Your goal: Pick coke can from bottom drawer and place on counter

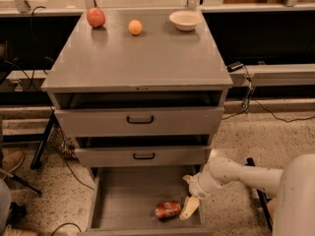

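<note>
The coke can [168, 209] lies on its side in the open bottom drawer [128, 200], near its front right. My gripper [188, 194] is low at the drawer's right side, just right of the can, with the white arm [246, 173] reaching in from the right. Its fingers are spread: one cream fingertip [189, 208] sits right beside the can, and the other shows higher up. The gripper holds nothing. The counter [142, 58] is the glossy grey top of the cabinet, far above the gripper.
On the counter's far edge stand a red apple [96, 17], an orange fruit [135, 27] and a white bowl [184, 19]. The two upper drawers [140, 119] with black handles are slightly open above the bottom drawer. Cables and a stand's legs lie on the floor at the left.
</note>
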Controlling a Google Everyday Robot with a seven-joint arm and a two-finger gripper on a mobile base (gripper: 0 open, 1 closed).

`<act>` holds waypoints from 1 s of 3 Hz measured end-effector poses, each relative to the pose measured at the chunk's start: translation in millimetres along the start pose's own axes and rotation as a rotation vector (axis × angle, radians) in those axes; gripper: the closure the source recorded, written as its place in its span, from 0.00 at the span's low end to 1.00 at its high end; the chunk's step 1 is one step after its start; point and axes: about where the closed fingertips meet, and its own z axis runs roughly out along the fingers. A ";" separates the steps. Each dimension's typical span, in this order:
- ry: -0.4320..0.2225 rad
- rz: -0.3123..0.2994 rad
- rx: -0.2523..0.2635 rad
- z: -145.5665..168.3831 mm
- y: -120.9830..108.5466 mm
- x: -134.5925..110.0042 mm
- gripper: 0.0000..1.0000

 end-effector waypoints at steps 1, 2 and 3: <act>-0.049 -0.033 0.006 57.4 -43.2 24.1 0.00; -0.046 -0.042 0.011 62.3 -44.8 25.4 0.00; -0.039 -0.068 0.027 79.6 -50.2 30.8 0.00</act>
